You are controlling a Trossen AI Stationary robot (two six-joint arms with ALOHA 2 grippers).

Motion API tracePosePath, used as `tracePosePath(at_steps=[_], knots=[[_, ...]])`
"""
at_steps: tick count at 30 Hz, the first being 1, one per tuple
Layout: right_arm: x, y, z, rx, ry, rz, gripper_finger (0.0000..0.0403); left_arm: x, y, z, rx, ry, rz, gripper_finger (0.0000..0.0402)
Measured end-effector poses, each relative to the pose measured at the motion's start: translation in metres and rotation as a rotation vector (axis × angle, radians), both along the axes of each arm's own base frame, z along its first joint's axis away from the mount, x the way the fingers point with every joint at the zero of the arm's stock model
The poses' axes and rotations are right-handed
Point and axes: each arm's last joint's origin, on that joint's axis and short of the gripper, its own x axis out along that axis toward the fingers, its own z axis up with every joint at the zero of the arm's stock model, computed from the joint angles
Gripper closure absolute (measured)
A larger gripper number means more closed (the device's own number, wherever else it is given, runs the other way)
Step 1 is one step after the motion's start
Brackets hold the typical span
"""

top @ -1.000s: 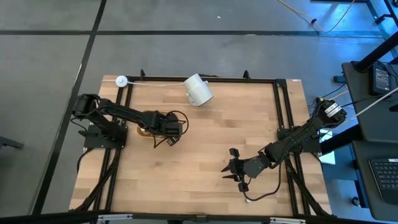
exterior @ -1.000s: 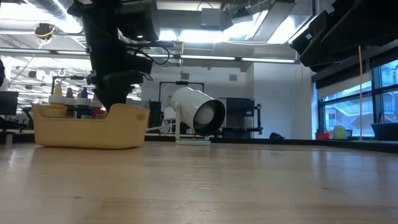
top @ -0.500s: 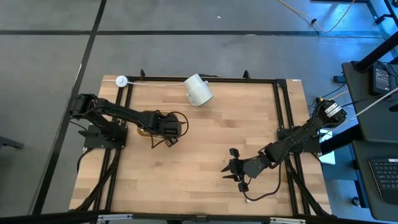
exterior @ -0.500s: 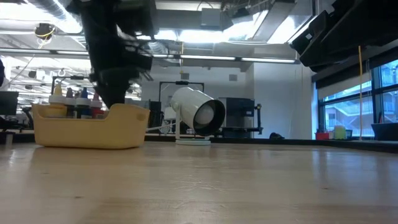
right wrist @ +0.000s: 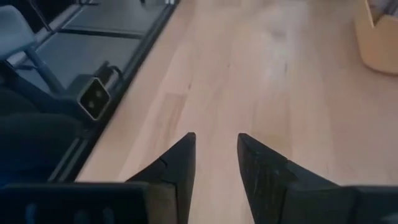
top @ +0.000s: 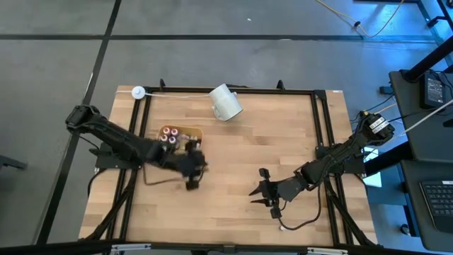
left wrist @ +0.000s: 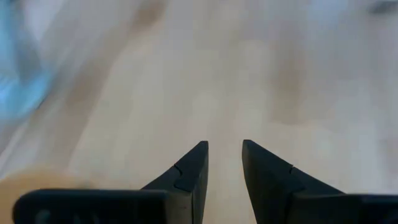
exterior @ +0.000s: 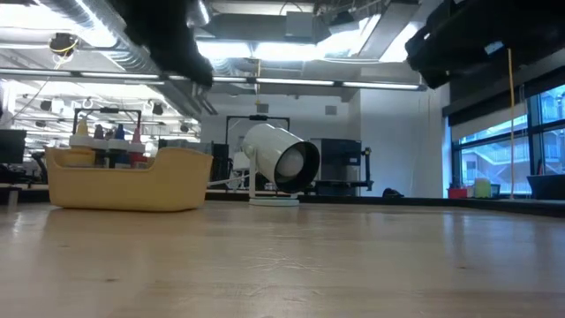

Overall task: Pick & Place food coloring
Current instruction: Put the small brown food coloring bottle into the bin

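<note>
left arm stretched high over the wooden table, right arm waiting near the middle

the left gripper (top: pixel 192 170) reaches past the yellow tray (top: pixel 190 132) over bare planks, its dark wedge fingers (left wrist: pixel 189 177) a narrow gap apart with nothing between them. the right gripper (top: pixel 260 193) hangs over the table (top: pixel 283 134) to the right of centre, tips slightly parted and empty. the food coloring (top: pixel 168 134), tiny capped bottles, stands upright inside the smooth, rounded tray. a white cylindrical lamp stands on its base near the far edge.
</note>
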Motion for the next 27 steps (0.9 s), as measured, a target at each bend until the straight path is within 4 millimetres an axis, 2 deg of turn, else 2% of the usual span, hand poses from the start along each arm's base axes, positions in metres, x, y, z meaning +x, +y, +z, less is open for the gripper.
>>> tracePosePath(at_steps=[5,10,14,17,22,24,27], knots=[[-0.003,0.005,0.001,0.008,-0.005,0.025,0.0254,0.0,-0.037,-0.005,0.048,-0.268,-0.263,0.0303],[-0.008,0.014,0.003,0.005,-0.008,0.061,0.0175,-0.003,-0.054,-0.002,0.021,-0.456,-0.434,0.0303],[-0.004,0.026,0.021,0.064,-0.008,0.104,0.0115,-0.003,-0.055,0.006,0.015,-0.521,-0.452,0.0303],[-0.002,0.043,0.046,0.086,-0.011,0.236,0.0089,-0.005,-0.054,0.01,0.008,-0.533,-0.445,0.0302],[-0.006,0.067,0.087,0.04,-0.146,0.447,0.0076,-0.006,-0.055,0.01,0.006,-0.532,-0.449,0.0306],[-0.008,0.071,0.093,0.01,-0.165,0.514,0.0075,-0.006,-0.055,0.01,0.007,-0.531,-0.45,0.0307],[-0.011,0.072,0.095,-0.025,-0.104,0.519,0.0075,-0.006,-0.055,0.01,0.007,-0.529,-0.45,0.0306]])
